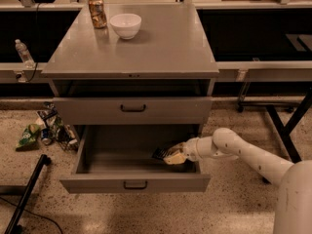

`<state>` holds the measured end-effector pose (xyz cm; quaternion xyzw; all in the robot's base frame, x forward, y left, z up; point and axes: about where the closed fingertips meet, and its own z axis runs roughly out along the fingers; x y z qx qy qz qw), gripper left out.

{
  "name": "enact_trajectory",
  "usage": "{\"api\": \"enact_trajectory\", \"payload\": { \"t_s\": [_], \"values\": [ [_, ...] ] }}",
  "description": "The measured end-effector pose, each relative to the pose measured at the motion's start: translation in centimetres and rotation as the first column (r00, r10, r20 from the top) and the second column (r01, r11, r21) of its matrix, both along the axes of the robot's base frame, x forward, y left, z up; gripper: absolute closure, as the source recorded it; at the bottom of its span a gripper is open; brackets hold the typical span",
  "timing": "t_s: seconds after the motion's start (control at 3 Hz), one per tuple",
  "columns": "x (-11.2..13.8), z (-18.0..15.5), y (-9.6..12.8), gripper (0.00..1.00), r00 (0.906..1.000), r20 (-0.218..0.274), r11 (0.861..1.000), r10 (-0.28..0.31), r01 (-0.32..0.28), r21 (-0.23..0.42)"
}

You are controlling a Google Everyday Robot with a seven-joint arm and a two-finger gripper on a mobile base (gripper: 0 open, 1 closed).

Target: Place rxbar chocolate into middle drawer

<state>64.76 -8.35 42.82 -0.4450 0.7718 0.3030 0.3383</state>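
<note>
Reaching into the open middle drawer from its right side, the claw pinches the rxbar chocolate by one end, the bar hanging low over the drawer's right half. Released this near the side wall, it could catch on the rim or tip outside. No lettering is readable on the wrapper or on the can on the bench.

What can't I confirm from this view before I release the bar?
Camera view only:
- rxbar chocolate: one end is covered by the gripper, which sits over the right side of the middle drawer. Whether the bar touches the drawer floor is unclear.
- Drawer floor near the front: hidden behind the drawer's own front panel.
- arm: its base is cut off by the right edge.
</note>
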Motion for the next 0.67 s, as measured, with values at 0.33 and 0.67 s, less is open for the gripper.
{"api": "enact_trajectory", "payload": {
  "t_s": [0.33, 0.67],
  "values": [
    [0.4, -1.2, 0.3, 0.55, 0.9999, -0.006, 1.000, -0.014, 0.014, -0.008],
    [0.5, -0.2, -0.2, 0.23, 0.9987, 0.000, 0.998, -0.050, 0.050, -0.023]
  ]
}}
